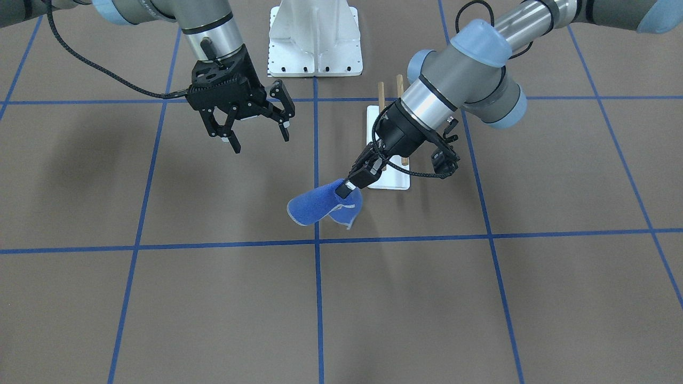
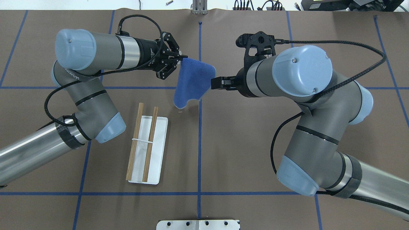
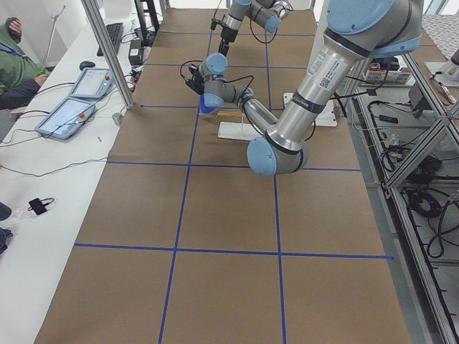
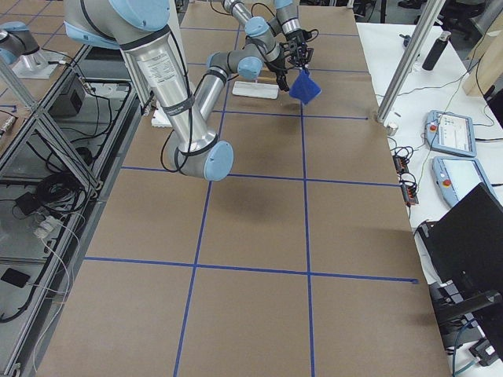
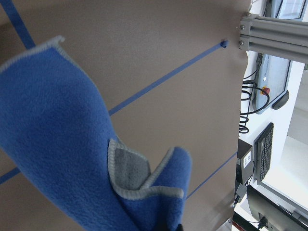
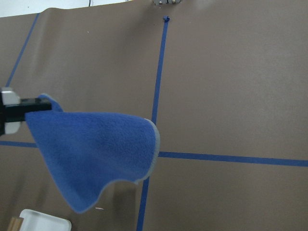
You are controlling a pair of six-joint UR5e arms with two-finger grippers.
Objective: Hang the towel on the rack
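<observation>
Closest to the robot, a white bolted pedestal point(image 2: 198, 224) is cut off by the overhead view's lower edge. Next on the desk point(image 2: 249, 150) stands the rack point(image 2: 159, 134). Its long axis runs away from the robot, leaning a little rightward at the far end, with both rods along that line. In the front-facing view the left arm's wrist hides most of it. Beyond it the towel point(image 2: 191, 80) hangs in the air above the desk, one corner clenched in the left end effector point(image 2: 180, 59). The cloth spreads rightward from that corner and droops to a rounded tip pointing back toward the rack. The left wrist view shows a folded-over edge but not the fingers. The right end effector point(image 1: 260, 137), splayed wide and holding nothing, sits near the towel's right side, its fingers mostly hidden under its wrist in the overhead view
</observation>
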